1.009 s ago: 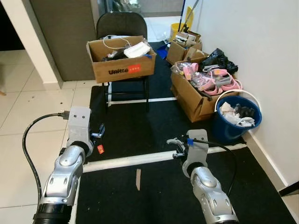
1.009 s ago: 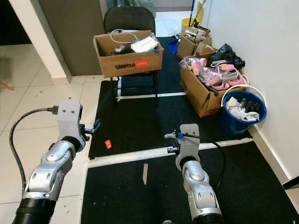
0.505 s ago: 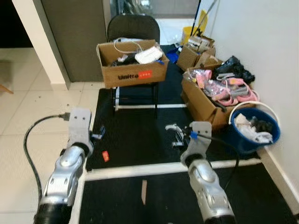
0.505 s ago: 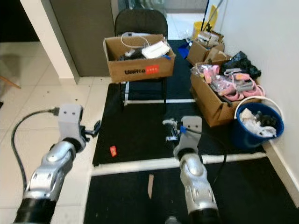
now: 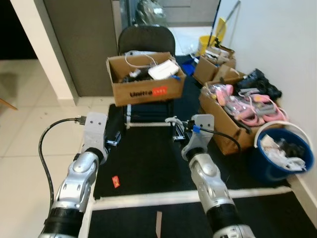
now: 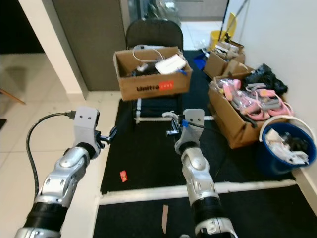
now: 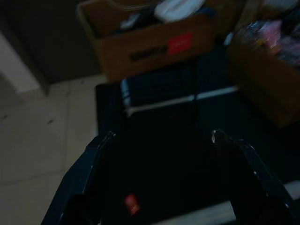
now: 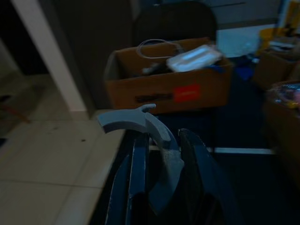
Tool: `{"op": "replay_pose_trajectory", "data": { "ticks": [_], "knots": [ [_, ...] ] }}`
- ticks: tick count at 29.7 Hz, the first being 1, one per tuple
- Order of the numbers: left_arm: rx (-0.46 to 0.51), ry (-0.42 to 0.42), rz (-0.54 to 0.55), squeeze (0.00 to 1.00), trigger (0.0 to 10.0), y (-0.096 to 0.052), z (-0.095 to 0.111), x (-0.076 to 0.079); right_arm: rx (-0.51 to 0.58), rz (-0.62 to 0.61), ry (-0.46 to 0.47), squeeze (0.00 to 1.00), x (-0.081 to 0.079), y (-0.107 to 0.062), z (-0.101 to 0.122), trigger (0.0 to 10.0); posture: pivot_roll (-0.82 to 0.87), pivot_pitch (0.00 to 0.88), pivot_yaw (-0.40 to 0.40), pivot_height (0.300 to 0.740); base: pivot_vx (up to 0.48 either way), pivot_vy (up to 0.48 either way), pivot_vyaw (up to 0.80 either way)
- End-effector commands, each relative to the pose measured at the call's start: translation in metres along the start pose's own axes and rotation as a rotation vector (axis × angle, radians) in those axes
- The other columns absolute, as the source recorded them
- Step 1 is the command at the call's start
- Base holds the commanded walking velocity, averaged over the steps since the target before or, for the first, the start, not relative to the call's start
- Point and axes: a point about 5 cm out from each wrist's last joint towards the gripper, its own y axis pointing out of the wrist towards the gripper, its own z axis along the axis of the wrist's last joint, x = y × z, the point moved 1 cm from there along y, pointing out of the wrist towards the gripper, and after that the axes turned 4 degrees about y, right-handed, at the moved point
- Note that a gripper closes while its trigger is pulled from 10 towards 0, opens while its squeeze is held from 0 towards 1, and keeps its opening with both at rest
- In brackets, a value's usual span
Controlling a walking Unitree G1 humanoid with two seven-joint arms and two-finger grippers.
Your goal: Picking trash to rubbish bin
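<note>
My right gripper sits mid-frame in the eye views, fingers narrow, clamped on a grey hooked plastic scrap. The scrap pokes up above the fingers, clear of the floor. My left gripper is at centre left, fingers wide with nothing between them, aimed mostly forward over the black mat.

The bin, a cardboard box, stands on the chair at upper centre, already holding a white cable and other things. It's ahead of my right gripper, left of the cardboard box with the pink stuff in it.

Progress: I'd say one piece is picked up and not yet binned, so carry and drop remain. More is left on the floor: a small red scrap lower left on the mat, just beside its edge, and a thin tan strip at bottom centre. The box on the chair, upper centre, looks like where the piece goes.
</note>
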Motion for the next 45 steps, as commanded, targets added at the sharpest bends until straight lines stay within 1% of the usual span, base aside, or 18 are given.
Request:
{"op": "replay_pose_trajectory", "data": {
  "ticks": [1, 7, 11, 15, 19, 20, 21, 24, 25, 27, 28, 31, 40, 45],
  "knots": [
    [-0.015, 0.014, 0.010, 0.00, 10.0, -0.001, -0.005, -0.004, 0.012, 0.023, 0.011, 0.00, -0.005, 0.002, 0.000, 10.0, -0.01, 0.097, 0.041, 0.740, 0.375, 0.000, 0.00],
    [-0.015, 0.013, 0.008, 0.00, 10.0, 0.000, -0.007, -0.004, 0.036, 0.029, 0.019, 0.00, -0.006, 0.003, -0.001, 10.0, -0.01, 0.100, 0.041, 0.740, 0.375, 0.000, 0.00],
    [-0.016, 0.012, 0.008, 0.00, 10.0, -0.001, -0.009, -0.004, 0.034, 0.030, 0.019, 0.00, -0.006, 0.003, -0.004, 10.0, -0.01, 0.101, 0.043, 0.740, 0.373, 0.000, 0.00],
    [-0.017, 0.004, 0.011, 0.00, 10.0, -0.004, -0.012, -0.006, 0.028, 0.030, 0.019, 0.00, -0.005, -0.002, -0.009, 10.0, -0.01, 0.102, 0.043, 0.740, 0.375, 0.000, 0.00],
    [0.013, -0.011, 0.008, 0.00, 10.0, -0.007, -0.012, -0.008, 0.032, 0.027, 0.013, 0.00, -0.003, -0.008, -0.012, 10.0, -0.01, 0.105, 0.042, 0.740, 0.377, 0.000, 0.00],
    [0.051, -0.050, 0.010, 0.00, 10.0, -0.014, -0.014, -0.012, 0.051, 0.023, 0.004, 0.00, 0.004, -0.016, -0.011, 10.0, -0.01, 0.104, 0.038, 0.740, 0.379, 0.000, 0.00],
    [0.058, -0.056, 0.009, 0.00, 10.0, -0.017, -0.015, -0.013, 0.058, 0.018, 0.000, 0.00, 0.007, -0.020, -0.011, 10.0, -0.01, 0.104, 0.038, 0.740, 0.375, 0.000, 0.00],
    [0.058, -0.057, 0.007, 0.00, 10.0, -0.020, -0.016, -0.014, 0.063, 0.013, -0.004, 0.00, 0.010, -0.023, -0.010, 10.0, -0.01, 0.104, 0.038, 0.740, 0.375, 0.000, 0.00],
    [0.049, -0.053, 0.005, 0.00, 10.0, -0.025, -0.020, -0.015, 0.062, -0.001, -0.009, 0.00, 0.016, -0.029, -0.011, 10.0, -0.01, 0.109, 0.033, 0.740, 0.371, 0.000, 0.00],
    [0.040, -0.049, 0.003, 0.00, 10.0, -0.033, -0.025, -0.016, 0.063, -0.014, -0.016, 0.00, 0.023, -0.038, -0.011, 10.0, -0.02, 0.106, 0.032, 0.740, 0.371, 0.000, 0.00],
    [0.040, -0.049, 0.003, 0.00, 10.0, -0.033, -0.025, -0.016, 0.063, -0.014, -0.016, 0.00, 0.023, -0.038, -0.011, 10.0, -0.02, 0.106, 0.032, 0.740, 0.371, 0.000, 0.00],
    [0.033, -0.048, 0.016, 0.00, 10.0, -0.044, -0.031, -0.018, 0.081, -0.015, -0.026, 0.00, 0.025, -0.051, -0.009, 10.0, -0.01, 0.099, 0.026, 0.740, 0.376, 0.000, 0.00],
    [0.035, -0.046, 0.005, 0.00, 10.0, -0.050, -0.032, -0.013, 0.082, 0.001, -0.023, 0.00, 0.020, -0.057, -0.008, 10.0, -0.01, 0.100, 0.017, 0.740, 0.373, 0.000, 0.00],
    [0.038, -0.047, 0.016, 0.00, 10.0, -0.050, -0.031, -0.013, 0.070, -0.002, -0.023, 0.00, 0.020, -0.059, -0.009, 10.0, -0.01, 0.101, 0.014, 0.740, 0.374, 0.000, 0.00]
  ]
}}
